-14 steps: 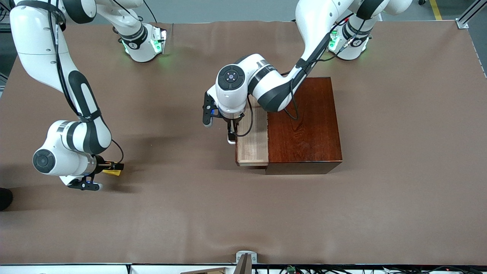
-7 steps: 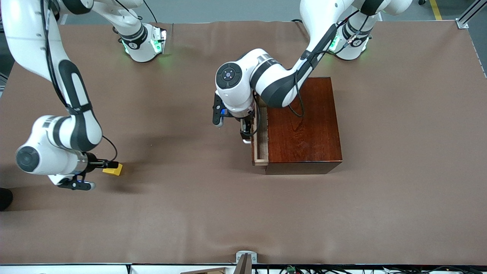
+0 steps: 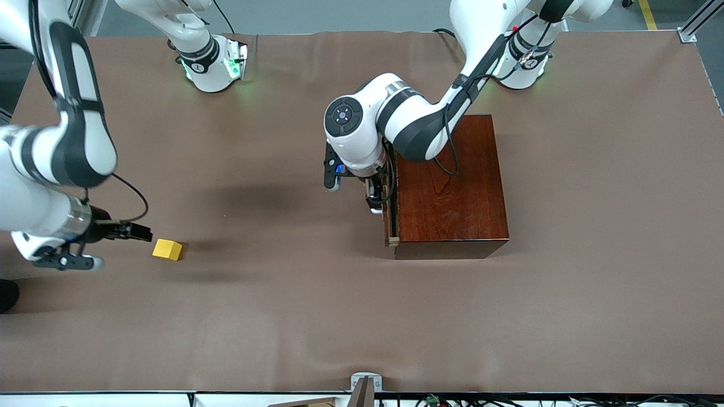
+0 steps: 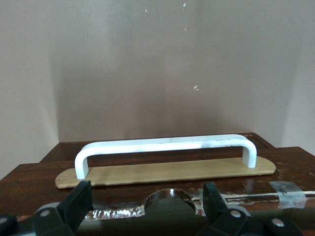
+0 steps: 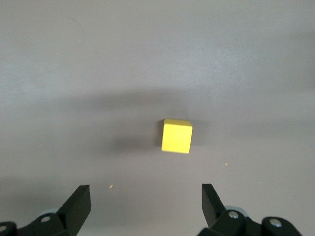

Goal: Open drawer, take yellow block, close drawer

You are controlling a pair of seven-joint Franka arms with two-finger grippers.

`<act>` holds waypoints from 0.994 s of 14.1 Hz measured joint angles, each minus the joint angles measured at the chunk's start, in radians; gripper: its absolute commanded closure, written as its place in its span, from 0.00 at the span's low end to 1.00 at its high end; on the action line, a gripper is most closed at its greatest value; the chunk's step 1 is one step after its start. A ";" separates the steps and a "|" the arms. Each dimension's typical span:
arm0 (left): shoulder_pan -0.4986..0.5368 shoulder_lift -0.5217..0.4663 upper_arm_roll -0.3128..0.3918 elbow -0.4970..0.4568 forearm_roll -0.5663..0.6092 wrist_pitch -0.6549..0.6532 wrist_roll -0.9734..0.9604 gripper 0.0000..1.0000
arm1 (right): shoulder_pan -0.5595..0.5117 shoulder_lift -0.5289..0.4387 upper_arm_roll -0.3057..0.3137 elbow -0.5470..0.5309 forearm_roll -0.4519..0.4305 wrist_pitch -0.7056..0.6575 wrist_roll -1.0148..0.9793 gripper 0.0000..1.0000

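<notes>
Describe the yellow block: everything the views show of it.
The yellow block is a small, bright yellow cube with plain, smooth faces and crisp edges. It sits flat on the brown table cover, toward the right arm's end, well apart from the dark wooden box. Nothing touches it: the right claw is open and clear of it, and in the right wrist view the cube lies alone on the cover, casting a soft shadow.

Yellow block (image 3: 167, 249) alone on bare mat, reachable all round; left gripper (image 3: 374, 199) blocks drawer (image 3: 389, 210) front.
</notes>
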State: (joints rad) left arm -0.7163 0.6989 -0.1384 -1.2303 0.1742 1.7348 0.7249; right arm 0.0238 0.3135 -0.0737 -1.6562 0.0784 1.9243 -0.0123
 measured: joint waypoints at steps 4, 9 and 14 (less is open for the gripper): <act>0.021 0.000 0.004 0.000 0.002 -0.058 0.000 0.00 | 0.000 -0.152 -0.003 0.002 -0.007 -0.151 0.000 0.00; 0.023 0.000 0.006 0.000 0.002 -0.063 0.000 0.00 | -0.001 -0.289 0.001 0.009 -0.046 -0.325 0.000 0.00; 0.026 0.002 0.015 -0.004 0.002 0.071 -0.107 0.00 | -0.003 -0.302 0.000 0.094 -0.060 -0.425 0.000 0.00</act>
State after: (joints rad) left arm -0.6903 0.7011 -0.1229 -1.2341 0.1758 1.8060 0.6177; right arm 0.0209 0.0111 -0.0732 -1.5618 0.0180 1.4992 -0.0119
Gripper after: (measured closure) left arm 0.000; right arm 0.000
